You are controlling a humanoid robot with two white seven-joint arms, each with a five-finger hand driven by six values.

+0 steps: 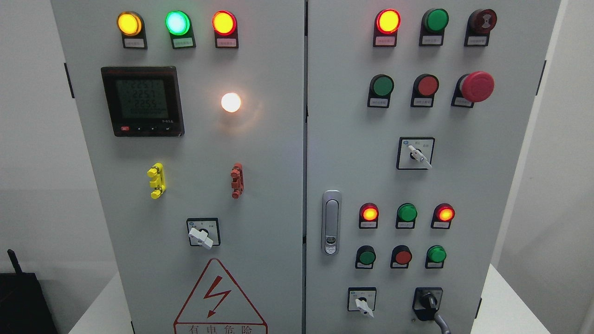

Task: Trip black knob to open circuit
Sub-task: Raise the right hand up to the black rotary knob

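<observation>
Down at the bottom right of the grey cabinet sits the black knob - it's on the right-hand door, low down, just right of a small white selector switch; a grey cable runs off below it toward the bottom edge. Neither robot hand shows anywhere, so I can't tell how open the fingers are or whether they've got hold of anything; nothing is touching the knob. Above it there's a row of three push buttons, green, red, green, and over those three lamps with the two red ones lit; higher still another white selector and a big red mushroom button. On the left door - a digital meter with its screen on, a glowing white lamp, a yellow clip and a red clip; lower down a white rotary switch above the red warning triangle. A silver door latch sits near the seam between the doors; the cabinet stands on a white surface.
</observation>
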